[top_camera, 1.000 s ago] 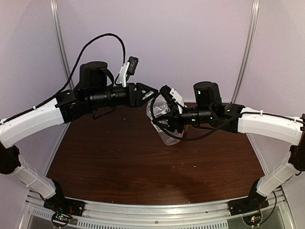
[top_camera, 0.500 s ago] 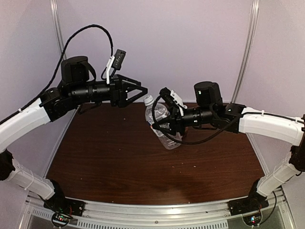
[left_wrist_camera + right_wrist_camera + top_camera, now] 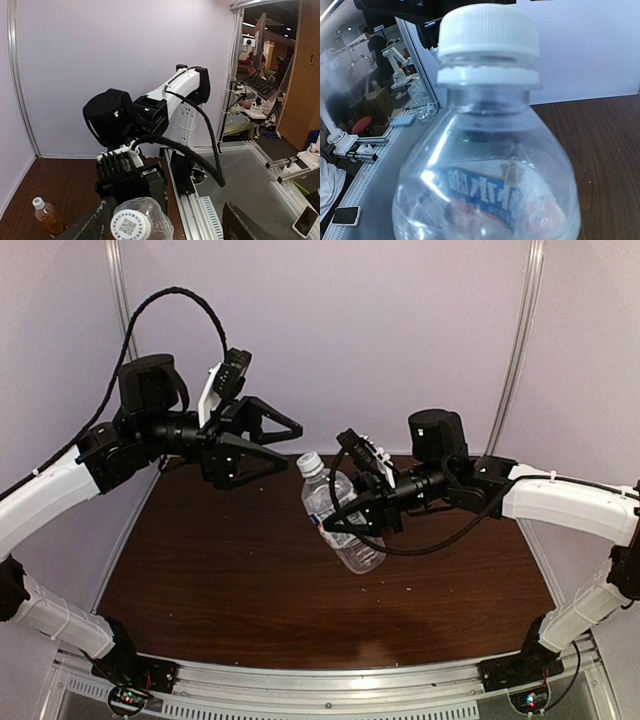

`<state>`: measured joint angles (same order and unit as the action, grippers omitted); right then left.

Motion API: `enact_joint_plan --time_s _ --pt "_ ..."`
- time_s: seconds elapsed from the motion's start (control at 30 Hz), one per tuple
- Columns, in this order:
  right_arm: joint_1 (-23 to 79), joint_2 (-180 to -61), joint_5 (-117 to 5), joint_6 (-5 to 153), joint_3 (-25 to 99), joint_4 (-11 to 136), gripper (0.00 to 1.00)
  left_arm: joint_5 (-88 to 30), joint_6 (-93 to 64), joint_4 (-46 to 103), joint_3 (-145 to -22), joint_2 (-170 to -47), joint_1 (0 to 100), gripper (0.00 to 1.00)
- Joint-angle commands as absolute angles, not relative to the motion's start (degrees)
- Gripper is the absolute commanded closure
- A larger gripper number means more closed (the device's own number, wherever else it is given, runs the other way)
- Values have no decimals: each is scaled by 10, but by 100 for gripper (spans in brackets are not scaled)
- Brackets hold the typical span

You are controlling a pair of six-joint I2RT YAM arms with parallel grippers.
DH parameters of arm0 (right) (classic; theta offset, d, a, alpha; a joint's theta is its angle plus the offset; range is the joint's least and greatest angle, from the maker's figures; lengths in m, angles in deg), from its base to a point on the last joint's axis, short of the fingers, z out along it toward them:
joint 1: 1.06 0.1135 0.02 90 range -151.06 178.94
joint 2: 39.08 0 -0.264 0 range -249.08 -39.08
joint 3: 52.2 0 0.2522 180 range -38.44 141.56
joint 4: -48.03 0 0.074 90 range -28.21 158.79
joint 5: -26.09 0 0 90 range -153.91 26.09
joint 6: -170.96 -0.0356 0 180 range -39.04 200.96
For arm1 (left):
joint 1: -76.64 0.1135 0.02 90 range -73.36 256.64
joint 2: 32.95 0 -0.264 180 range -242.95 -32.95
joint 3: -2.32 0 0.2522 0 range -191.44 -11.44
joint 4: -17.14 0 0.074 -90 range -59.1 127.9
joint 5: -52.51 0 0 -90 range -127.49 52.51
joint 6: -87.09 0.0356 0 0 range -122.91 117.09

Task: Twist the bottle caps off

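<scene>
Clear plastic bottle (image 3: 332,495) with white screw cap (image 3: 310,461), tilted over the brown table (image 3: 220,570) mid-surface, well inside its edges, clamped in the right gripper (image 3: 350,520); left gripper (image 3: 292,446) wide, empty, just left of the cap

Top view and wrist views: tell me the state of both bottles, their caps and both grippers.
right gripper, shut around the clear bottle's body
clear bottle, tilted, held
clear bottle's cap, on the neck, untouched
left gripper, open, facing that cap, apart from it
amber bottle, upright on the table, untouched
amber bottle's cap, on
</scene>
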<state>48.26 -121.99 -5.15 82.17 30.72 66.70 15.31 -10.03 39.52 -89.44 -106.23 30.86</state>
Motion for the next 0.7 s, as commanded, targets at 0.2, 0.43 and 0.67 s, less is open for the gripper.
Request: enact_joint_plan --time_s 0.2,0.43,0.67 --pt "493 -1224 19 777 329 620 58 264 -128 271 -900 -1119 313 27" --pt "496 -1228 26 773 333 619 58 278 -154 238 -889 -1136 313 38" --pt "496 -1229 22 771 334 619 59 285 -181 200 -863 -1137 313 50"
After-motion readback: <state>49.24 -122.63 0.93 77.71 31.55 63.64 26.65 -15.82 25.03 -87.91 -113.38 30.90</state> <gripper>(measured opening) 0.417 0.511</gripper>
